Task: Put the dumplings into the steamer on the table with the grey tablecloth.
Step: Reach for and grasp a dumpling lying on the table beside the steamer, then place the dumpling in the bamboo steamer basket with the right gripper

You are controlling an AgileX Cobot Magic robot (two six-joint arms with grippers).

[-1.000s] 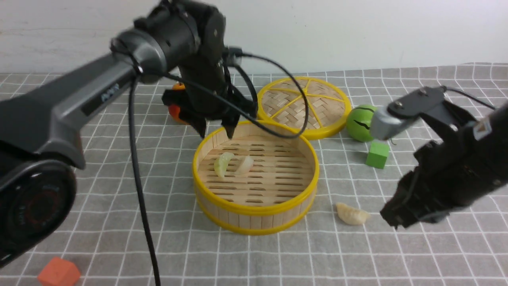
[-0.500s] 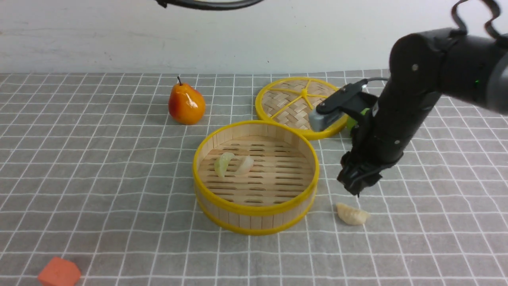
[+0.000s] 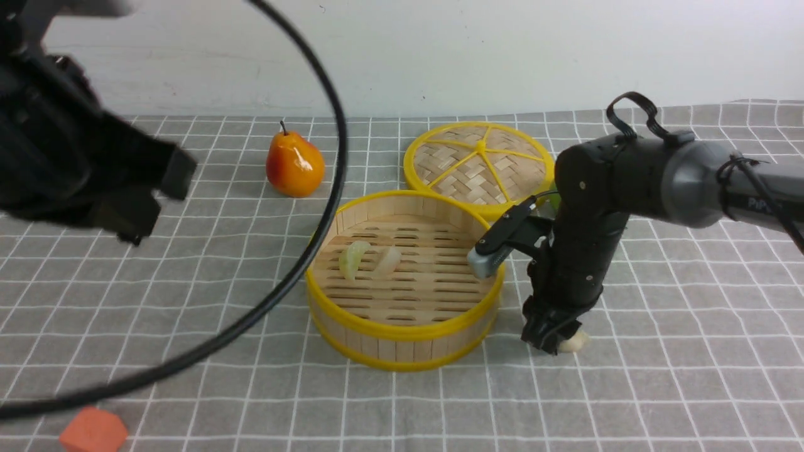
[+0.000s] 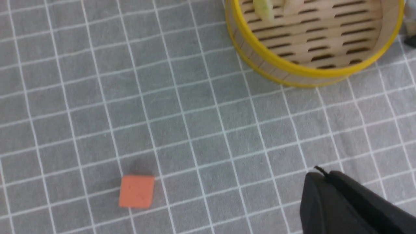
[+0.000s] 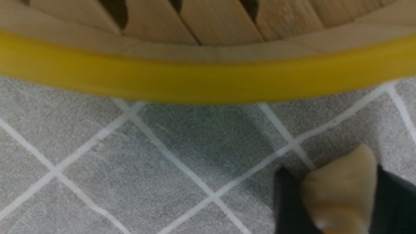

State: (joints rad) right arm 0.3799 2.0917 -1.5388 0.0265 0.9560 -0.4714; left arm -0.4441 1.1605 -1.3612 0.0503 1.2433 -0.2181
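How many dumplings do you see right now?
3. A green dumpling and a cream dumpling lie in the steamer; a third dumpling sits on the tablecloth inside the right gripper.

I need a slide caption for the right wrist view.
The right claw is closing around a cream-white pleated toy dumpling on the grey checked tablecloth, beside the yellow rim of the round bamboo steamer.

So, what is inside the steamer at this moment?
Inside the steamer lie a pale green dumpling and a cream-white dumpling, side by side on its slatted floor. Its near wall hides the floor strip behind it.
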